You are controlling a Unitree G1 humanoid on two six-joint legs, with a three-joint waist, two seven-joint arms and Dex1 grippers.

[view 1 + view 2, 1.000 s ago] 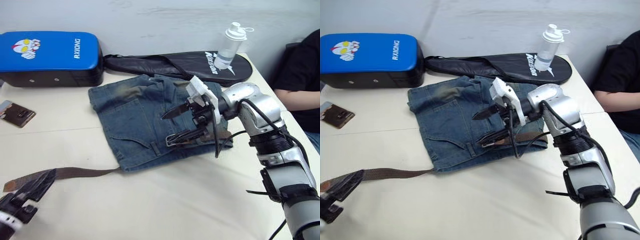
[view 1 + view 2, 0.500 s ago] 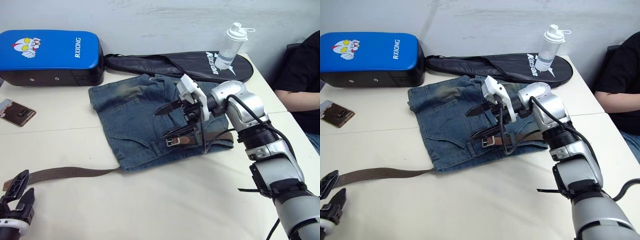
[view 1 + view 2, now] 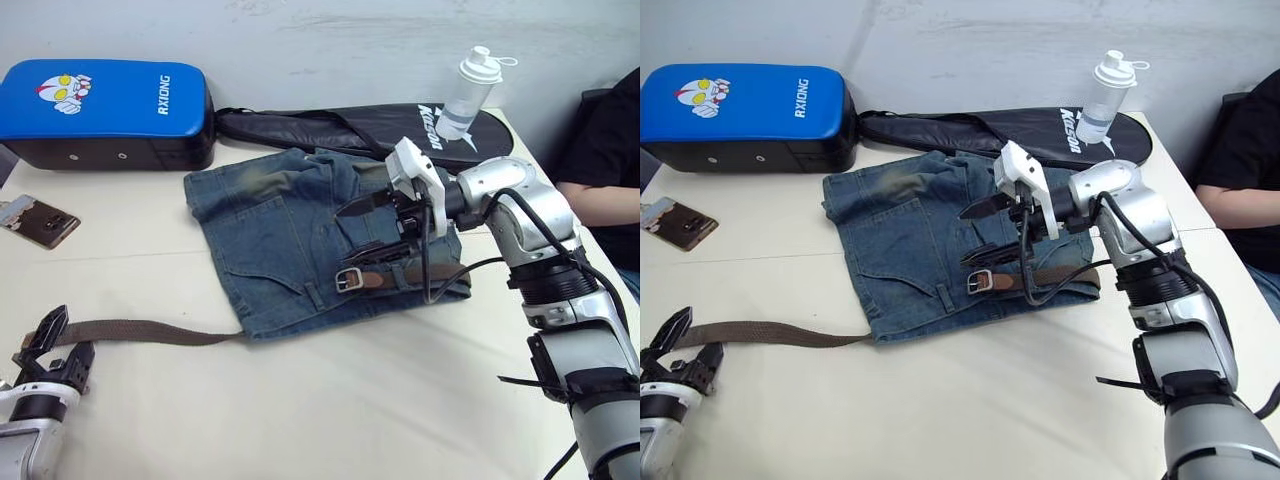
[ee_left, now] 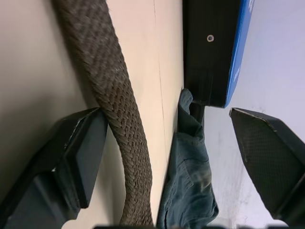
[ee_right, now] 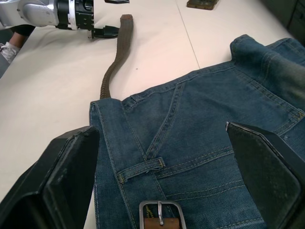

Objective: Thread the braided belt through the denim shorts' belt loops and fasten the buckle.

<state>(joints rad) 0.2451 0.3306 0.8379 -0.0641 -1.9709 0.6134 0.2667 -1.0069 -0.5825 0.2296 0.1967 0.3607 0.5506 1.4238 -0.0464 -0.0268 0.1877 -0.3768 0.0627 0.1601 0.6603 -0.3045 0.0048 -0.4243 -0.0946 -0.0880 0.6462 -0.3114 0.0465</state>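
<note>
The faded blue denim shorts (image 3: 320, 245) lie flat near the middle of the pale table (image 3: 380, 400), waistband toward 5 o'clock. The dark-brown braided belt (image 3: 140, 331) runs through the waistband: its tail trails out of the shorts' edge toward 9 o'clock across the bare table, and its other end lies on the waistband at the 3 o'clock side. There the small rectangular silver buckle (image 3: 982, 281) rests on the denim, unfastened. In the right wrist view, 1 short blue denim belt loop (image 5: 141, 170) sits flat on the waistband just beside the buckle.

The right gripper (image 3: 378, 222) hovers over the shorts just above the buckle, its 2 black fingers spread wide apart and holding nothing. The left gripper (image 3: 678, 345) is at the belt's tail end, at 8 o'clock of the table; its fingers are also apart, 1 on each side of the woven strap, not closed on it.

Toward 12 o'clock lie a long black racket bag (image 3: 370, 128) and a clear bottle with a white cap (image 3: 467, 95). A blue and black padded case (image 3: 105, 112) sits at 11 o'clock, and a small brown wallet-like item (image 3: 38, 221) at 9 o'clock. A person in black (image 3: 610, 150) sits at 2 o'clock.
</note>
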